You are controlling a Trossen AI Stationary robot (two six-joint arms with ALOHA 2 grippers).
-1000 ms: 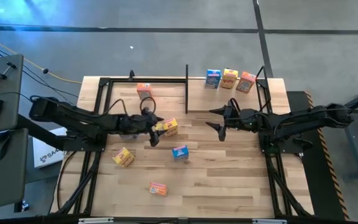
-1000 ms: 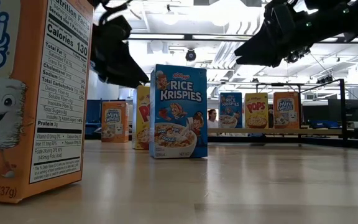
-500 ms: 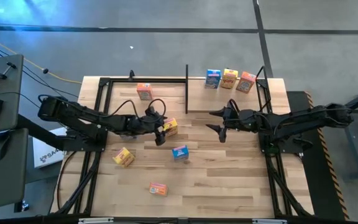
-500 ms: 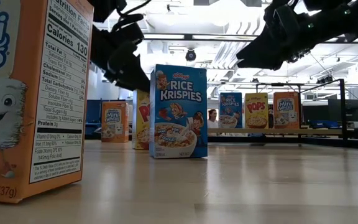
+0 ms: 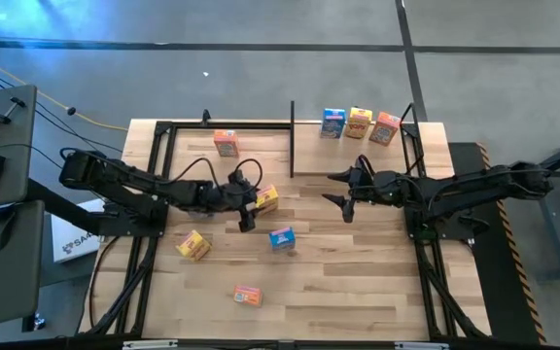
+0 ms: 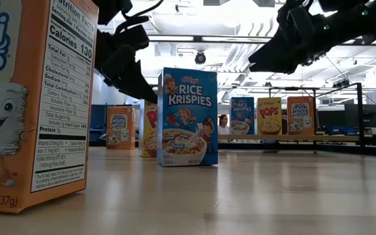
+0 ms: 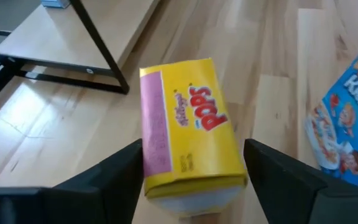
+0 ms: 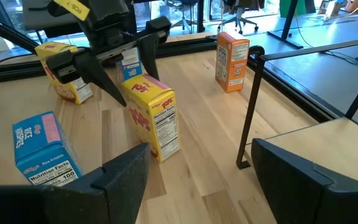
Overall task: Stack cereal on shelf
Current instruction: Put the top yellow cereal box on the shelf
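Straddling the yellow cardboard Pops cereal box [image 7: 188,124], the left pincer [image 5: 248,209] stood spread, a dark finger on either side of the carton with a gap showing on both sides, so nothing was grasped yet. The box stood upright on the pale wooden plank tabletop [image 5: 358,282], near the middle, with a blue Rice Krispies box [image 5: 281,238] just beside it toward the front edge. The right pincer [image 5: 343,189] hung released above the tabletop, well apart from any carton, facing the left one. On the small light-wood shelf with black metal posts [image 5: 406,129] at the far right corner, three boxes stood in a row: blue [image 5: 333,122], yellow [image 5: 360,122] and orange [image 5: 385,127]. Other cartons sat loose on the tabletop: an orange one [image 5: 226,143] toward the back, a yellow one [image 5: 193,245] and another orange one [image 5: 248,295] nearer the front.

The step in hand looked like the pick-up of the Pops box. The next move would call for clenching squarely on its sides, lifting clear without tipping the Rice Krispies neighbour, then carrying it toward the shelf.
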